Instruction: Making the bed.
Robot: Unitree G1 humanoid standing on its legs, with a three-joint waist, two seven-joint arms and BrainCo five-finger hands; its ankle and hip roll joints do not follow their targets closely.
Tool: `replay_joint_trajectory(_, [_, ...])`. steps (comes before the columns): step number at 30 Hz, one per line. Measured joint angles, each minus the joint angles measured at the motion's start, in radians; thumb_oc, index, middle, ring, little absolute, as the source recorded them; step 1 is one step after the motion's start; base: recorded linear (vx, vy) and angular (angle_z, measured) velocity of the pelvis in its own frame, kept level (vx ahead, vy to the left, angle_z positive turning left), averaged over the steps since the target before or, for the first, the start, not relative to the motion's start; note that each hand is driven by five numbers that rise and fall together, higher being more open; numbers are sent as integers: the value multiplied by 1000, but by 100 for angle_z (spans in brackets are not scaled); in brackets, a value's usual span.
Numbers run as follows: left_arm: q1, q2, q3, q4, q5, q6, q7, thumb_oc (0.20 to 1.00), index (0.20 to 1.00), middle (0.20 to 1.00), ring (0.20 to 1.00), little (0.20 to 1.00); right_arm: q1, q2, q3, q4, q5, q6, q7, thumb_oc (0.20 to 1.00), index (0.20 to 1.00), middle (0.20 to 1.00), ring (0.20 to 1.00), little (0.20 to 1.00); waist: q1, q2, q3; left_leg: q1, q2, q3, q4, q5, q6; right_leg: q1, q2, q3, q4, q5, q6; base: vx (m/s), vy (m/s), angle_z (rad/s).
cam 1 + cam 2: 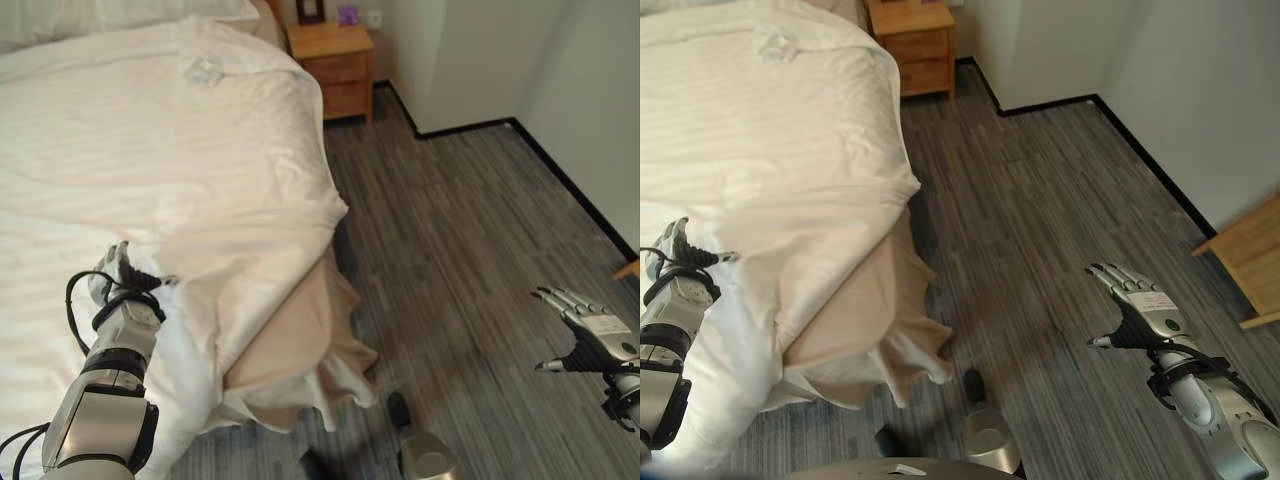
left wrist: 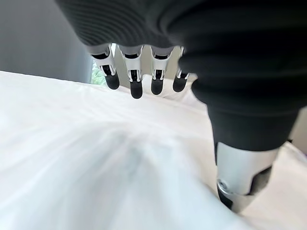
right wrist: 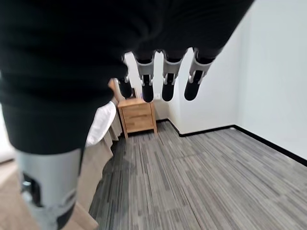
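My left hand (image 1: 118, 272) lay on the duvet (image 1: 170, 170), fingers straight, to smooth it. My right hand (image 1: 1137, 312) hung spread and empty over the floor (image 1: 1040, 200), idle.

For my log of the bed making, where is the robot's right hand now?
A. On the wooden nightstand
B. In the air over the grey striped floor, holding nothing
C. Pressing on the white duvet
B: the right hand hangs open above the grey striped floor, apart from the white duvet.
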Motion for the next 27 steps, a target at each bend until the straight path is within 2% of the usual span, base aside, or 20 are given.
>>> replay_joint_trajectory(2, [-15, 33, -1, 47, 18, -13, -9, 1000, 1000, 1000, 1000, 1000, -6, -13, -3, 7, 8, -9, 0, 1000, 1000, 1000, 1000, 1000, 3, 4, 11, -20, 3, -1, 0, 0, -3, -18, 3, -1, -3, -3, 1, -67, -6, 1])
replay_joint_trajectory(4, [-48, 73, 9, 98, 18, 4, -11, 1000, 1000, 1000, 1000, 1000, -8, -23, -9, 12, 8, -8, 0, 1000, 1000, 1000, 1000, 1000, 1, 10, 32, -53, 1, -11, 0, 8, -6, -47, 0, -9, 0, 2, -2, -43, -10, 14])
replay_joint_trajectory(5, [-51, 79, 9, 92, 18, 6, -11, 1000, 1000, 1000, 1000, 1000, -5, -23, -7, 13, 7, -6, 1, 1000, 1000, 1000, 1000, 1000, 4, 15, 45, -61, 2, -22, 0, 14, -6, -48, 0, -21, 1, 13, -13, -54, -20, 28])
replay_joint_trajectory(9, [-120, 79, -6, 76, 17, 15, -10, 1000, 1000, 1000, 1000, 1000, -14, -28, -12, -76, -15, -9, -13, 1000, 1000, 1000, 1000, 1000, 37, 39, 80, -92, 6, -69, 0, 24, -2, -48, -5, -67, 1, 13, -15, -28, -58, 34])
replay_joint_trajectory(12, [-155, 81, -24, 41, 20, 13, -9, 1000, 1000, 1000, 1000, 1000, -24, -49, 2, -190, -75, -52, -18, 1000, 1000, 1000, 1000, 1000, 57, 62, 99, -98, 5, -108, 0, 29, 0, -23, -11, -118, 2, 9, -22, 12, -50, 49])
replay_joint_trajectory(14, [-155, 85, -25, 35, 21, 14, -9, 1000, 1000, 1000, 1000, 1000, -40, -76, 43, -194, -86, -64, -19, 1000, 1000, 1000, 1000, 1000, 66, 62, 99, -101, 7, -107, 0, 29, 2, -18, -14, -131, 1, 6, -24, -17, -30, 30])
replay_joint_trajectory(17, [-155, 100, -36, 39, 21, 15, -9, 1000, 1000, 1000, 1000, 1000, -63, -107, 102, -187, -103, -74, -5, 1000, 1000, 1000, 1000, 1000, 78, 46, 111, -104, 7, -107, 0, 33, 4, -17, -17, -141, 1, 5, -22, -70, -25, 12])
replay_joint_trajectory(22, [-196, 173, -70, 41, 21, 14, -9, 1000, 1000, 1000, 1000, 1000, -141, -115, 159, -188, -104, -88, -5, 1000, 1000, 1000, 1000, 1000, 73, -24, 168, -159, 12, -107, 1, 55, 2, -74, -12, -138, 2, 20, -26, -116, -57, 0])
replay_joint_trajectory(25, [-301, 186, -141, 73, 21, 9, -9, 1000, 1000, 1000, 1000, 1000, -178, -132, 181, -189, -103, -92, -6, 1000, 1000, 1000, 1000, 1000, 74, -69, 212, -220, 22, -104, 5, 79, -2, -133, -4, -137, 2, 40, -34, -102, -51, 1])
replay_joint_trajectory(27, [-358, 193, -162, 73, 21, -3, -6, 1000, 1000, 1000, 1000, 1000, -188, -132, 179, -188, -103, -91, -6, 1000, 1000, 1000, 1000, 1000, 75, -88, 241, -236, 26, -105, 7, 86, -2, -148, 1, -138, 2, 44, -38, -37, 0, 4])
